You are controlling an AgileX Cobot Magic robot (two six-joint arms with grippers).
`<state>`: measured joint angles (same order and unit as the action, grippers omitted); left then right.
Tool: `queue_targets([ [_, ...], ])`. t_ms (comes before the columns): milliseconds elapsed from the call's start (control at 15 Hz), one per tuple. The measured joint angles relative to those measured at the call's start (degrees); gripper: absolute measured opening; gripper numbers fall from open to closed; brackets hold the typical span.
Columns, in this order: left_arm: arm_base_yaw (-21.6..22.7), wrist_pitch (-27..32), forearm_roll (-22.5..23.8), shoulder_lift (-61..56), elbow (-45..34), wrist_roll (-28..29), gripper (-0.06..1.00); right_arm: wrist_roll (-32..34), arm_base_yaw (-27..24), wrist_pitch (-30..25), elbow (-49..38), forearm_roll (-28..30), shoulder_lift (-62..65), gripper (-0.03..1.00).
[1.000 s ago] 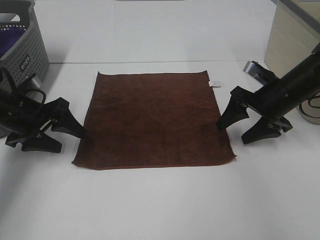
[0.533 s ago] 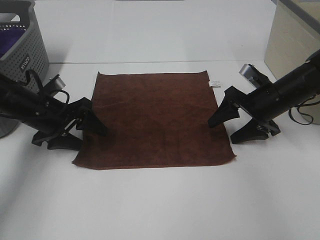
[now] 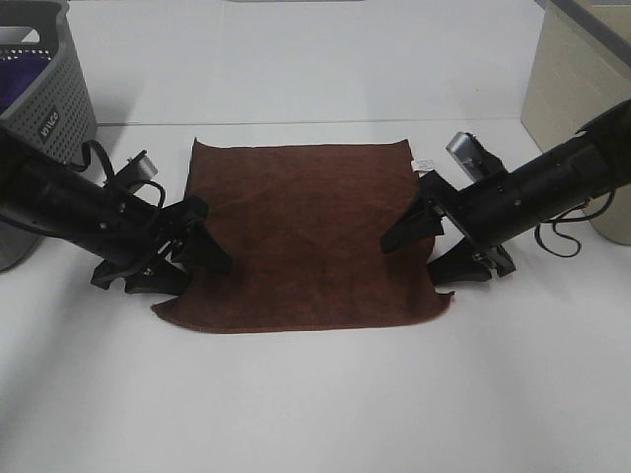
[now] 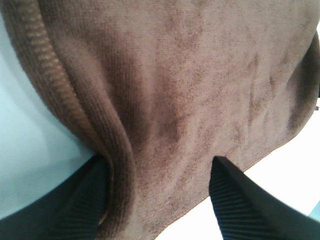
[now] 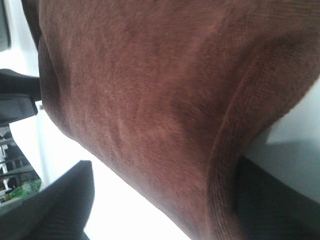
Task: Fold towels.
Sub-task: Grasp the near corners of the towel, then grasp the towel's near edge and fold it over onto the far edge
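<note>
High cam first: brown towel (image 3: pixel 306 227) lies spread flat on the white table (image 3: pixel 315 394), roughly in the middle, with a little white label (image 3: pixel 422 164) sticking out at its far right corner; the near edge looks a bit bunched in at both near corners. Left gripper (image 3: pixel 205 278) sits low at the towel's left edge near the front corner, jaws spread, one finger over the cloth and the other outside it on the table side. Right gripper (image 3: pixel 409 264) does the mirror thing at the right edge, jaws also apart, straddling the hem. Grey perforated basket (image 3: pixel 49 118) is at the far left with something purple in it; a beige box (image 3: pixel 577 79) stands far right.

Left wrist cam: towel (image 4: pixel 190 90) fills nearly the whole shot, stitched hem running down one side and buckling into a fold; the left gripper (image 4: pixel 157 167) is clearly unclenched, ribbed fingers (image 4: pixel 240 205) wide apart with that fold between them; not pinching anything. Bit of table (image 4: pixel 30 135) shows beside the hem.

Right wrist cam: same deal; towel (image 5: pixel 150 100) close up, its edge curled up; right gripper (image 5: pixel 165 170) spread wide, dark fingers (image 5: pixel 60 205) on either side of the raised edge, nothing clamped.
</note>
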<state>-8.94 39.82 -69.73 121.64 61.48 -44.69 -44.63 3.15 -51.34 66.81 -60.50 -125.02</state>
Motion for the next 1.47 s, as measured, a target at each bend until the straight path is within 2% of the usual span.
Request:
queue_targets([
  [133, 0.00, -0.34, 0.00, 0.11, 0.00, -0.06, 0.53, 0.34, 1.89, 1.38, 0.11, -0.06, -0.23, 0.62],
  [200, 0.00, -0.92, 0.06, 0.34, -0.06, -0.06, 0.43, 0.80, 2.06, 1.83, 0.11, 0.69, -0.29, 0.54],
  [333, 0.00, -1.55, 0.40, 0.86, -0.06, -0.06, 0.15, 2.52, 2.06, 3.15, 0.11, 2.86, -0.63, 0.29],
  [400, 0.00, -1.66, 0.69, 0.86, -0.17, 0.06, 0.04, 3.61, 2.06, 3.84, 0.11, 3.55, -0.80, 0.12],
  [467, 0.00, -1.49, 1.32, 0.69, -0.17, 1.09, 0.01, 4.47, 2.06, 3.95, 0.11, 4.18, -0.80, 0.02],
  [600, 0.00, -0.57, 5.50, -0.69, -0.17, 6.07, 0.01, 6.82, 2.06, 4.30, 0.11, 6.82, 0.34, 0.00],
  [800, 0.00, 2.69, 15.47, -2.29, -0.29, 16.39, 0.01, 12.38, 2.06, 3.78, -0.11, 12.89, 3.90, 0.00],
  [867, 0.00, 3.95, 17.48, -3.15, -1.03, 18.51, 0.01, 13.69, 2.06, 3.27, -0.69, 14.15, 4.76, 0.00],
  [1267, -0.23, 6.59, 19.60, -11.86, -12.49, 22.06, 0.01, 15.24, 2.23, 1.26, -14.38, 14.50, 11.52, 0.00],
  [1467, -0.23, 5.21, 20.05, -15.41, -11.86, 23.49, 0.01, 15.30, 2.23, 2.06, -13.01, 14.04, 13.92, 0.00],
])
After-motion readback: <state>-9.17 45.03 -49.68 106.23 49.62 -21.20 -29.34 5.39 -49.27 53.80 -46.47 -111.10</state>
